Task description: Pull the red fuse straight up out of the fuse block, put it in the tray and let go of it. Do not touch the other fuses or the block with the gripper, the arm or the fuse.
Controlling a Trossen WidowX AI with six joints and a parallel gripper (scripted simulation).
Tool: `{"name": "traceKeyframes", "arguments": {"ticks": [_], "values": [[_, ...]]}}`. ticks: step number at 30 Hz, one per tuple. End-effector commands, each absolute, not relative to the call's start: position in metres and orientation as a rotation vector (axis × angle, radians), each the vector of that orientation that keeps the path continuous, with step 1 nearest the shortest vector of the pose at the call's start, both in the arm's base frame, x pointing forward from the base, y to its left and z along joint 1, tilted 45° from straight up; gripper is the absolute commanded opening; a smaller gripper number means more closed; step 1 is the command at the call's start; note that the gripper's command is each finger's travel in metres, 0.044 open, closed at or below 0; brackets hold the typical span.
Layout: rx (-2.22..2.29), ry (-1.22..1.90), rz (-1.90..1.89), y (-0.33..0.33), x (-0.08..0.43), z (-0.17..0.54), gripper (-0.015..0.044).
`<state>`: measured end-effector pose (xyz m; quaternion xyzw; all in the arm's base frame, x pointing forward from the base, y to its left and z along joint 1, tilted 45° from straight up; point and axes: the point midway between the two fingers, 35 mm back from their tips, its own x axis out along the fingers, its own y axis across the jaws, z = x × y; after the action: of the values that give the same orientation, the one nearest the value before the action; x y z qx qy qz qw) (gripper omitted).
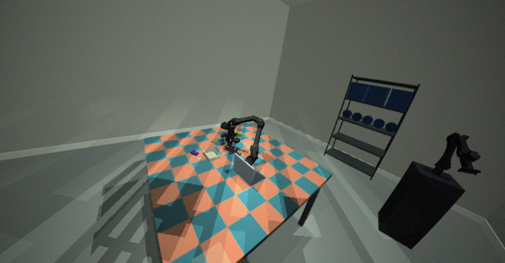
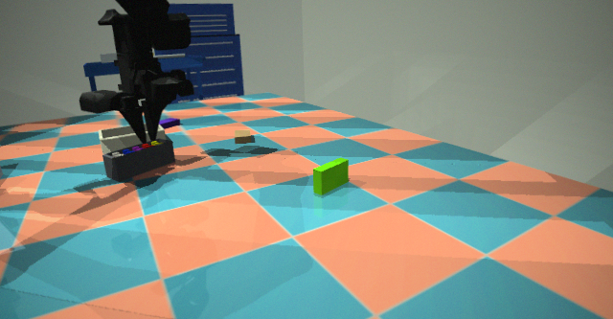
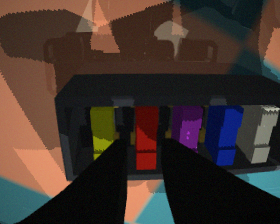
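Observation:
The red fuse (image 3: 146, 125) (image 2: 146, 146) sits in the dark fuse block (image 3: 166, 86) (image 2: 139, 167), between the yellow fuse (image 3: 102, 125) and the purple fuse (image 3: 187, 125). The blue fuse (image 3: 223, 130) and the white fuse (image 3: 263, 132) stand in the same row. My gripper (image 3: 143, 149) (image 2: 148, 141) points down at the block. Its fingers are a little apart and hold nothing; in the wrist view their tips appear on either side of the red fuse. Their exact height above the block is hard to tell. The pale tray (image 1: 213, 159) (image 2: 129, 142) stands beside the block.
A bright green block (image 2: 330, 177) (image 1: 239, 134), a tan block (image 2: 244, 136) and a purple block (image 2: 170, 123) (image 1: 194, 152) lie on the checkered table. A grey upright panel (image 1: 245, 170) stands near the arm's base.

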<state>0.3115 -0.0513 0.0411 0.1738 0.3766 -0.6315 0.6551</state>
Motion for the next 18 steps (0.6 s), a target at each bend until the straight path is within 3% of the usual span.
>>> {"name": "traceKeyframes", "arguments": {"ticks": [1,18], "values": [[0.381,0.856,-1.432,-0.0526,0.3096,0.0399,0.0070],[0.381,0.856,-1.432,-0.0574,0.3091,0.0351,0.0070]]}}
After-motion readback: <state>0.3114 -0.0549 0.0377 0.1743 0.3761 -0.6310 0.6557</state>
